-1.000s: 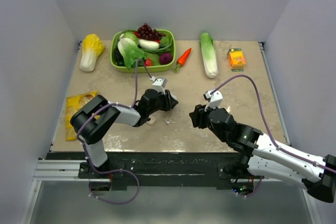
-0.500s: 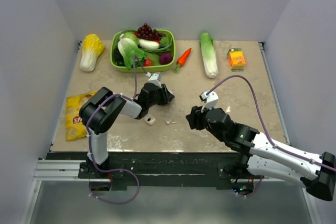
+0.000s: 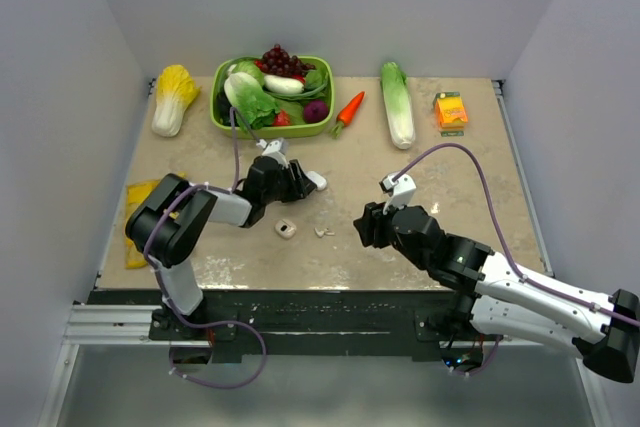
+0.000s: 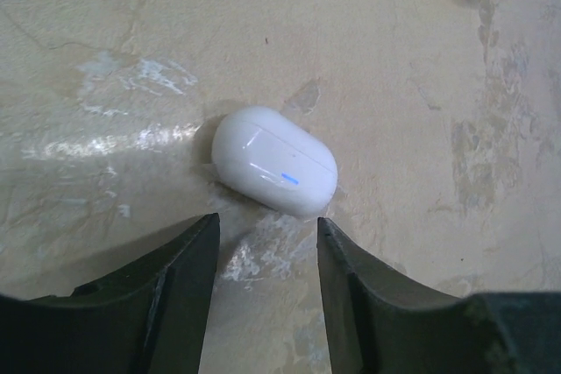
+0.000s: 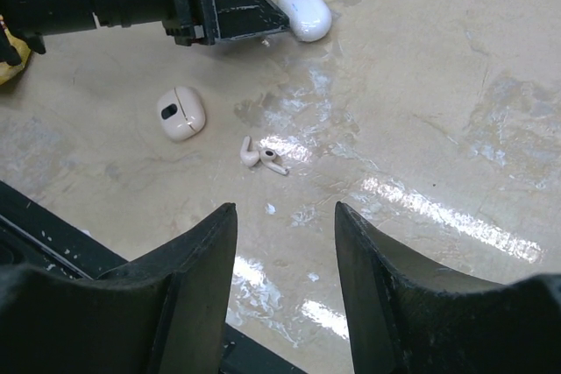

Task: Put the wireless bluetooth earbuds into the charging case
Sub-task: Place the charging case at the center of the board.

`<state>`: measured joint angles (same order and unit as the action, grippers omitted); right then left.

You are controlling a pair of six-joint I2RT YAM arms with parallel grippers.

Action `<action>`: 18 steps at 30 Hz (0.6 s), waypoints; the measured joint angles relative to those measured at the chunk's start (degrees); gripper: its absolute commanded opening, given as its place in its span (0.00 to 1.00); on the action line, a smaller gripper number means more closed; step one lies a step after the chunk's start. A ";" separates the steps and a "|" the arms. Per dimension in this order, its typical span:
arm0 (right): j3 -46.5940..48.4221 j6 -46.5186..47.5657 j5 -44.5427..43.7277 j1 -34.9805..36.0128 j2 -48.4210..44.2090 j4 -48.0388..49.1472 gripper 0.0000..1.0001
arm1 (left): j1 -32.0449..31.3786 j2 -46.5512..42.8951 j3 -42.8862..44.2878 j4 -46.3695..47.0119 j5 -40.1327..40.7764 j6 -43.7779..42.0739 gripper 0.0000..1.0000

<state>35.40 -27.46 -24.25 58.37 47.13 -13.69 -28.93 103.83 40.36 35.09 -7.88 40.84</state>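
The charging case, a glossy white pebble with a small blue light, lies shut on the tabletop. My left gripper is open, and the case sits just beyond its fingertips, not between them. From above, the case shows right of the left gripper. Two earbuds lie touching each other on the table ahead of my open right gripper, which holds nothing. The same case shows in the right wrist view. From above, the earbuds lie left of the right gripper.
A small pale squarish piece with a dark slot lies left of the earbuds. At the back stand a green basket of produce, a yellow cabbage, a carrot, a long green cabbage and an orange carton. A yellow snack bag lies left.
My left gripper pulled back to the left and opened, leaving the white case on the table. The right gripper shifted slightly left, then stayed put.
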 measured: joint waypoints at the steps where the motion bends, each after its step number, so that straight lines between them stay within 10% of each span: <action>1: 0.00 -0.02 0.02 0.00 0.00 0.00 0.52 | 0.20 -0.76 -0.13 -1.20 0.13 -0.07 0.54; 7: -0.07 -0.15 0.28 0.00 -0.50 0.00 0.52 | 0.68 -10.54 -2.23 -10.36 5.09 -1.62 0.61; 8: -0.09 -0.15 0.28 0.00 -0.79 0.00 0.52 | 0.68 -13.40 -2.54 -12.35 7.04 -1.84 0.99; 18: -1.25 0.02 -0.17 0.00 0.57 2.86 0.50 | 0.96 -39.80 -15.56 -20.76 19.78 5.44 0.79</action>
<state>34.15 -27.44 -24.43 58.37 47.70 -10.83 -27.97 64.03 24.80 14.33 11.90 46.28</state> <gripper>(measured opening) 0.506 0.862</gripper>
